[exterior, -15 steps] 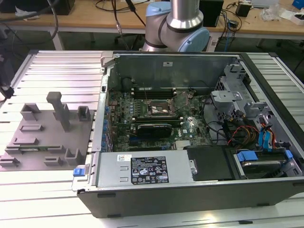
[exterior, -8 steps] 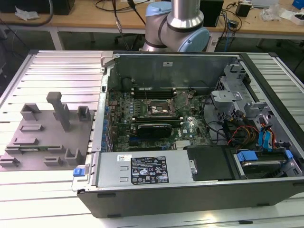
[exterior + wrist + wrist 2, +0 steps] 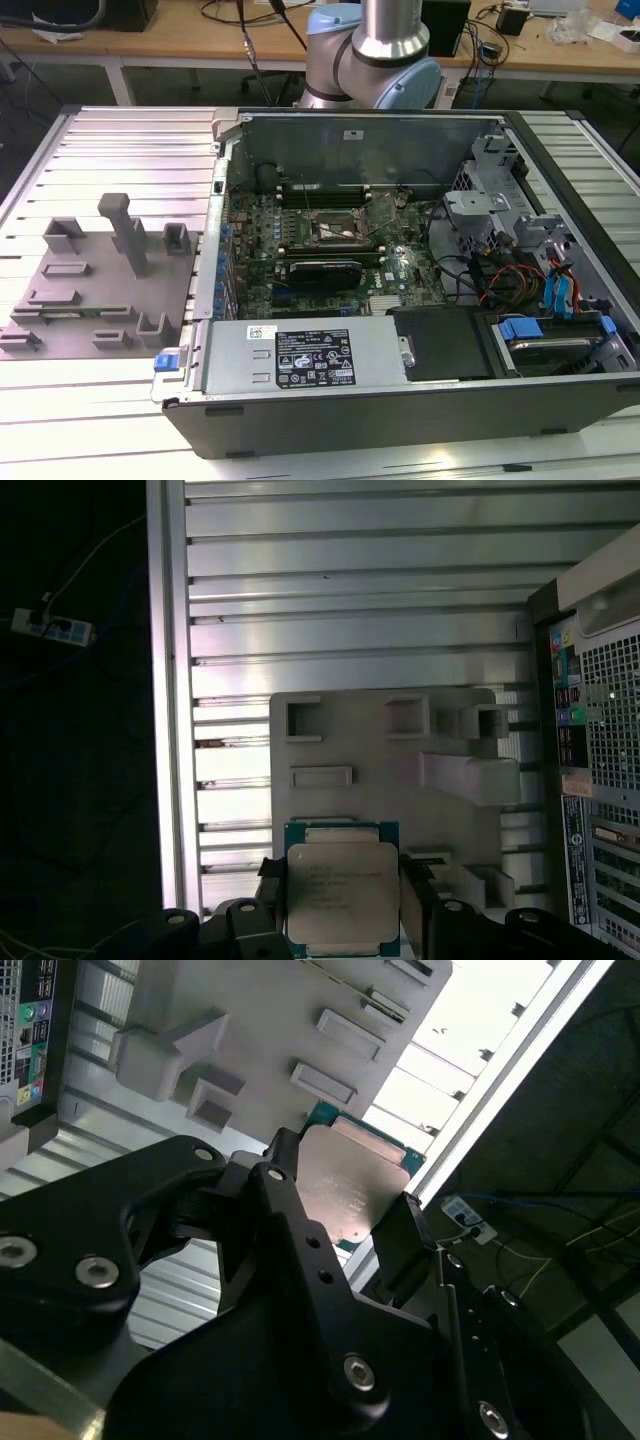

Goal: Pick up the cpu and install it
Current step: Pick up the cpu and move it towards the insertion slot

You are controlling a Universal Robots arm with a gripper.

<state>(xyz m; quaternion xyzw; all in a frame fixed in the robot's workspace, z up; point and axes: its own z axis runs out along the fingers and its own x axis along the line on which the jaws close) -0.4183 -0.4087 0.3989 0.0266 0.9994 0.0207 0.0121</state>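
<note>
Black gripper (image 3: 342, 880) is clamped on the cpu (image 3: 342, 898) by two opposite edges, over the grey moulded holder (image 3: 380, 750). Square pale metal lid, green rim, faint print too small to read. Beyond lie the ribbed aluminium table (image 3: 350, 580) and the open computer case (image 3: 350, 430).

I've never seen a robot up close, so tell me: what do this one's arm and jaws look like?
The arm is a shiny silver tube with rounded joints capped in pale blue. Its gripper is matte black: angular linked bars pinned with silver screws, ending in two slim jaws.
</note>
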